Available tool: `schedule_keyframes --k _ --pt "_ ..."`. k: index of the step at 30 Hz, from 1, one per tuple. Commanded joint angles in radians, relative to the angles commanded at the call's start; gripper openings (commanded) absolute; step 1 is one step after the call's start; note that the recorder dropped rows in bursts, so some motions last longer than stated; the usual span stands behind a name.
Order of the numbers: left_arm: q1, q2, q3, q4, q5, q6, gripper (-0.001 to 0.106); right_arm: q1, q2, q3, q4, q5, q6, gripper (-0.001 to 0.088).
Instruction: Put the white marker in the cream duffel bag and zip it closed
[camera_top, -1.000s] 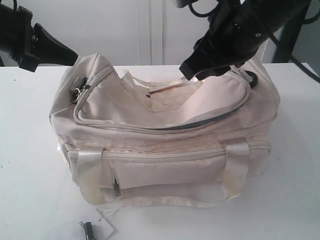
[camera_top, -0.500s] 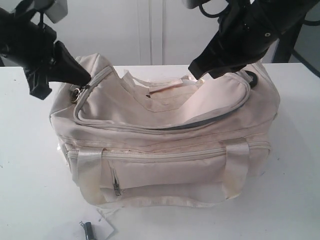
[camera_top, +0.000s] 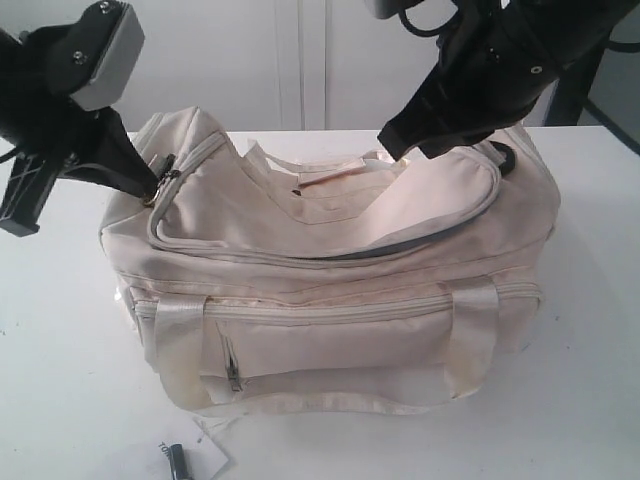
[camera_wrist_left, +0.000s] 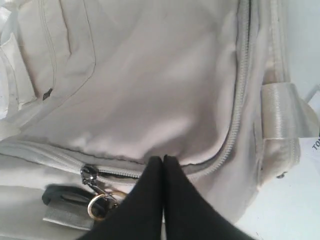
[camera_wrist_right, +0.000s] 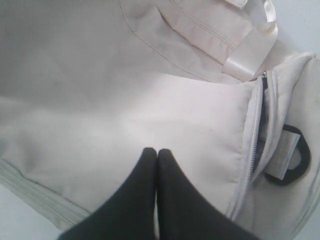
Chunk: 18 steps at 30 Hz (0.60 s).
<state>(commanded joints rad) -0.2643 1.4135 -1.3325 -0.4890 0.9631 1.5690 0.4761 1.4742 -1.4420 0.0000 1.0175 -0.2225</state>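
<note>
The cream duffel bag (camera_top: 330, 330) stands on a white table (camera_top: 60, 400), its long axis running left to right. The left gripper (camera_wrist_left: 163, 159), jaws pressed together and holding nothing, rests its tips on the zip track at the bag's left end. The zip slider (camera_wrist_left: 89, 174) and its metal ring (camera_wrist_left: 97, 206) lie just beside it, ungripped. This arm is much the nearer to the slider, which would have to travel rightward along the curved flap (camera_top: 330, 215). The right gripper (camera_wrist_right: 157, 151), also fully closed, hovers above the flap, short of its right end; no fabric is pinched. The white marker is not discernible in any view. An unidentified dark object (camera_top: 177, 462) lies on a paper tag (camera_top: 215, 455) printed "TO…".
</note>
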Motion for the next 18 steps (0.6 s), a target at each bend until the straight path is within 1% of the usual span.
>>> schedule_keyframes --k 2,4,5,7,8,10,11,12,13,14,15,16,18 --pt "0.0 -0.034 0.046 0.0 -0.037 0.002 0.0 -0.015 0.0 0.0 0.0 -0.002 0.0 0.0" --pt "0.0 -0.057 0.123 -0.012 -0.113 0.035 0.0 -0.031 0.0 0.0 0.0 -0.002 0.0 0.0" --pt "0.0 -0.068 0.169 -0.055 -0.162 0.096 0.0 -0.037 0.0 0.0 0.0 -0.002 0.0 0.0" --pt "0.0 -0.072 0.229 -0.161 -0.216 0.238 0.0 -0.041 0.0 0.0 0.0 -0.002 0.0 0.0" --pt "0.0 -0.072 0.247 -0.186 -0.233 0.28 0.0 -0.04 0.0 0.0 0.0 -0.005 0.0 0.0" --pt "0.0 -0.072 0.268 -0.18 -0.255 0.301 0.001 -0.04 0.0 0.0 0.0 -0.01 0.0 0.0" --pt "0.0 -0.072 0.272 -0.179 -0.263 0.326 0.006 -0.04 0.0 0.0 0.0 -0.01 0.0 0.0" --pt "0.0 -0.072 0.272 -0.179 -0.259 0.354 0.015 -0.04 0.0 0.0 0.0 -0.011 0.0 0.0" --pt "0.0 -0.072 0.272 -0.179 -0.259 0.367 0.022 -0.04 0.0 0.0 0.0 -0.011 0.0 0.0" --pt "0.0 -0.072 0.272 -0.179 -0.259 0.376 0.036 -0.04 0.0 0.0 0.0 -0.011 0.0 0.0" --pt "0.0 -0.072 0.272 -0.179 -0.259 0.376 0.043 -0.04 0.0 0.0 0.0 -0.011 0.0 0.0" --pt "0.0 -0.072 0.272 -0.183 -0.256 0.376 0.052 -0.04 0.0 0.0 0.0 -0.011 0.0 0.0" --pt "0.0 -0.072 0.272 -0.183 -0.256 0.376 0.056 -0.04 0.0 0.0 0.0 -0.011 0.0 0.0"
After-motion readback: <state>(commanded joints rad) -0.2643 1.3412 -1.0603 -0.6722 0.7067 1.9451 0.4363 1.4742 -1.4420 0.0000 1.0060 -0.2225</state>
